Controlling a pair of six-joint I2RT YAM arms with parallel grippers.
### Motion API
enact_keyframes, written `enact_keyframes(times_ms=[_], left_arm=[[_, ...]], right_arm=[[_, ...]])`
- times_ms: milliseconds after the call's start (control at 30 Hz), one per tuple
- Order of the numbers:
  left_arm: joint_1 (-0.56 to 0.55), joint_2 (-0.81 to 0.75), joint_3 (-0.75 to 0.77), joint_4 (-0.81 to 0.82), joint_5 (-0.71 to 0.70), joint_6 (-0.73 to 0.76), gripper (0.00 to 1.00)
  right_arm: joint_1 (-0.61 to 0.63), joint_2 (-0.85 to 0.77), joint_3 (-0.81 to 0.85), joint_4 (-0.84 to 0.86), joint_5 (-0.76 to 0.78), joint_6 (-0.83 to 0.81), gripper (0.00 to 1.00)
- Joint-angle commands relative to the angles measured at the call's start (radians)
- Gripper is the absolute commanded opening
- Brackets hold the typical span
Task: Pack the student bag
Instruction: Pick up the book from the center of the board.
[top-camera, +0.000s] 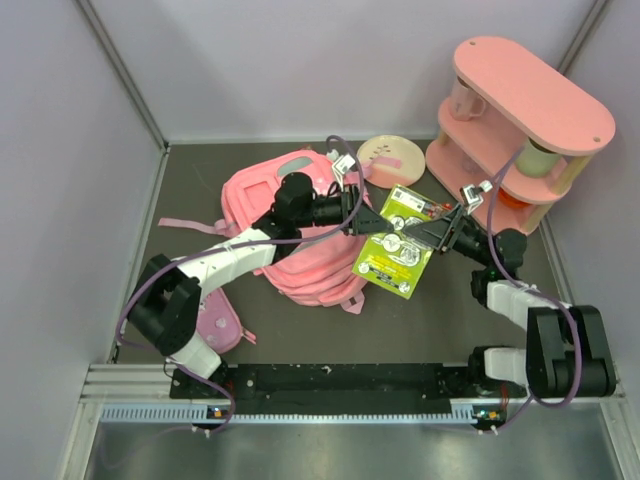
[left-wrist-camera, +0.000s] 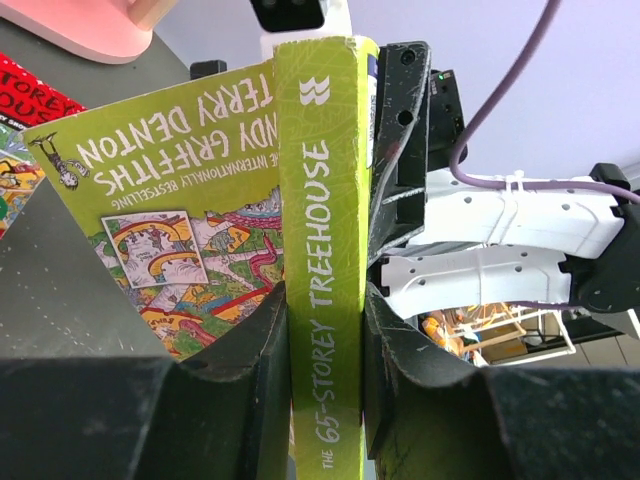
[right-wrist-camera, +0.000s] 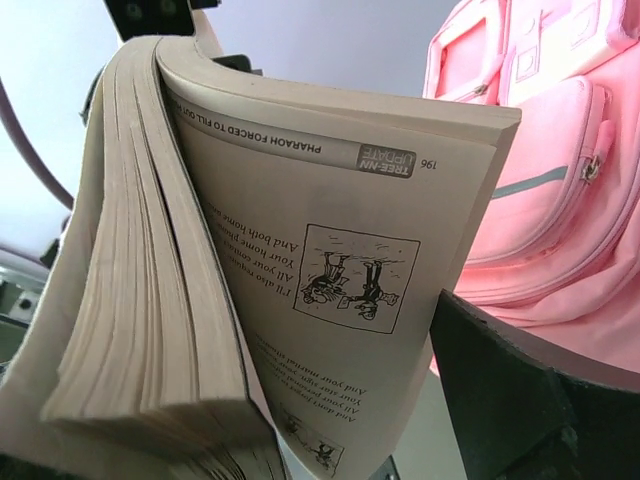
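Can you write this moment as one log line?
left hand: clamps green book by spine | right hand: at its pages | student bag: book outside

Matte dark grey tabletop (top-camera: 440, 320), boxed in on three sides by plain pale lilac panels: back wall (top-camera: 300, 60), left wall (top-camera: 60, 200), right wall (top-camera: 615, 210). Slim aluminium posts (top-camera: 120, 70) rising from both far corners. Ribbed metal rail (top-camera: 130, 378) along the near edge. Pink three-tier shelf rack (top-camera: 530, 95) standing in the far right corner. Even, diffuse light with soft shadows.
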Motion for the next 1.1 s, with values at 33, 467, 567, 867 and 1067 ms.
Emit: enact_keyframes(times_ms=[33,467,567,867,1067], left_arm=[[0.020,-0.076,0.014,0.178,0.038,-0.021,0.00],[0.062,-0.183,0.005,-0.005,-0.060,0.053,0.00],[0.068,-0.193,-0.002,0.033,-0.082,0.023,0.00],[0.068,-0.145,-0.028,0.185,-0.061,-0.087,0.00],[0.068,-0.124,-0.038,0.268,-0.028,-0.132,0.00]], right_arm=[[0.017,0.074,-0.053,0.310,0.005,0.144,0.99],[0.018,-0.294,-0.024,-0.467,0.216,-0.268,0.99],[0.020,-0.310,-0.011,-0.506,0.181,-0.268,0.99],[0.058,-0.248,-0.023,-0.197,0.106,-0.112,0.99],[0.077,-0.182,-0.014,-0.043,0.103,-0.038,0.99]])
